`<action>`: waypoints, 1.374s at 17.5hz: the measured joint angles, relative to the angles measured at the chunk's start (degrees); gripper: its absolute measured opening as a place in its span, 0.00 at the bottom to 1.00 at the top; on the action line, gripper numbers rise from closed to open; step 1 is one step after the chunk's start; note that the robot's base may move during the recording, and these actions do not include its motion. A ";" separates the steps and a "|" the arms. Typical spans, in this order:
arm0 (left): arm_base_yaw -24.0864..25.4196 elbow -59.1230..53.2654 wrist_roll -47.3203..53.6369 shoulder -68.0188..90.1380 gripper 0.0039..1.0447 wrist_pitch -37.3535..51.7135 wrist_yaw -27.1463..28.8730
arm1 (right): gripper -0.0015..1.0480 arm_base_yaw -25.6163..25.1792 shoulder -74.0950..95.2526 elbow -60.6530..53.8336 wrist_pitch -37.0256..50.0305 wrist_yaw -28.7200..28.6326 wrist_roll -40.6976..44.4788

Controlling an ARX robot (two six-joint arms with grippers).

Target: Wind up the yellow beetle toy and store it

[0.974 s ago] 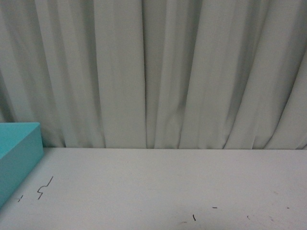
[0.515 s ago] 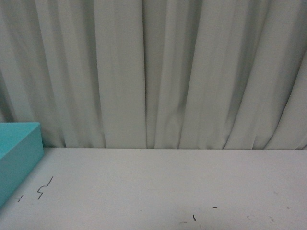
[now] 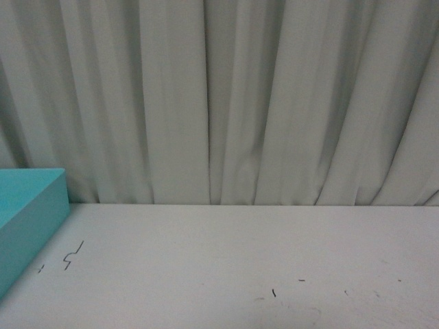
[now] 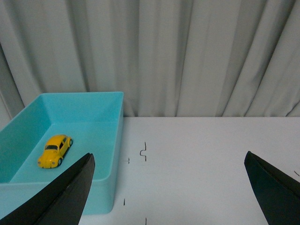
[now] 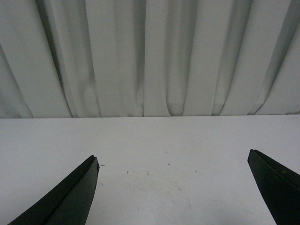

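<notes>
Closest in, both grippers are spread wide with nothing between them: the left gripper point(image 4: 169, 187) shows its two dark fingertips point(image 4: 70, 190) far apart at the edges of its wrist view, and the right gripper point(image 5: 173, 185) looks the same over a bare patch of the white table point(image 5: 154, 154). So neither one is holding anything right now. A bit further out in the left wrist view there's the turquoise bin point(image 4: 110, 154) sitting on the table, and the yellow beetle toy point(image 4: 55, 150) is already inside it, resting on its wheels on the bin floor, roughly mid-compartment and not touching the walls as far as I can see. The front view only catches a corner of the bin point(image 3: 31, 219) at the far left plus some pen marks point(image 3: 70, 255) on the tabletop, no arms visible there. Behind everything is just the pale pleated curtain point(image 3: 226, 96). My read: the storing part looks done, car's in the bin and both hands are free. Can't tell from these shots whether it actually got wound up, though. If anything's left, it's probably just parking the arms.
</notes>
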State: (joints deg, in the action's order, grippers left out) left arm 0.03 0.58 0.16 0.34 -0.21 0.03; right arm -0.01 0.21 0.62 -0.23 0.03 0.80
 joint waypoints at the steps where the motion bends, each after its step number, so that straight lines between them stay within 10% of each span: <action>1: 0.00 0.00 0.00 0.00 0.94 -0.04 0.04 | 0.94 0.00 0.00 0.00 -0.02 -0.02 0.00; 24: 0.00 0.00 0.00 0.00 0.94 0.02 0.00 | 0.94 0.00 -0.04 0.00 0.02 -0.02 0.00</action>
State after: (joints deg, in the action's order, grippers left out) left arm 0.03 0.58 0.16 0.34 -0.19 0.03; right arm -0.01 0.16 0.62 -0.21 0.01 0.80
